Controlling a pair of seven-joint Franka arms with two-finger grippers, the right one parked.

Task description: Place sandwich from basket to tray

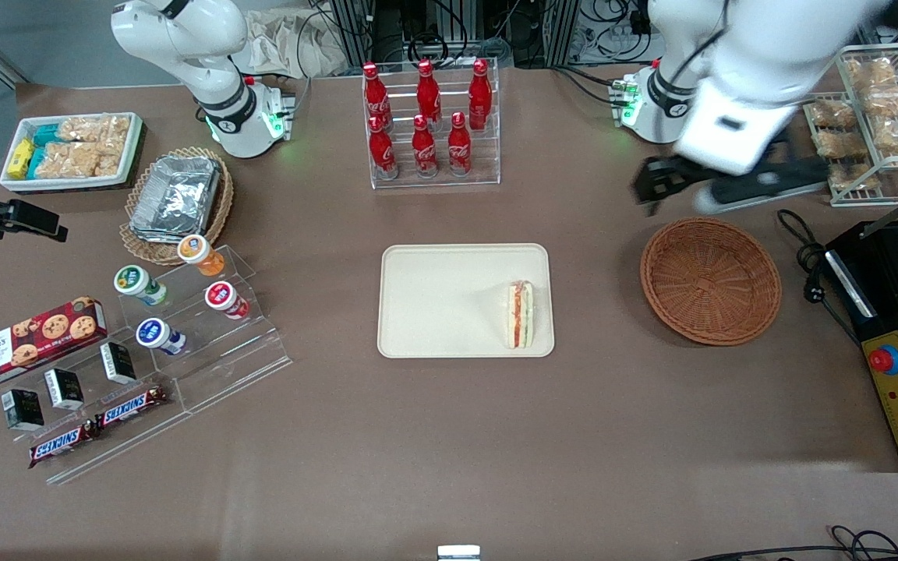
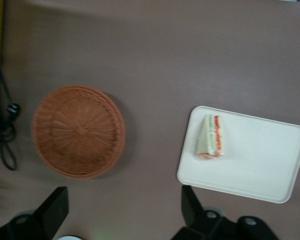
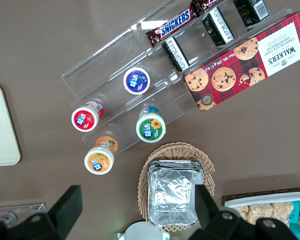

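Triangular white-bread sandwich [image 1: 520,315] with orange-red and green layers is seen lying on the flat cream-beige rectangular tray [image 1: 433,300], near its basket-side edge. Round reddish-brown woven wicker basket [image 1: 710,280] holds nothing. Gripper [image 1: 655,184] appears blurred above the table [image 1: 449,436], farther from the front camera than the basket; the wrist view shows the jaws spread wide, seemingly empty.
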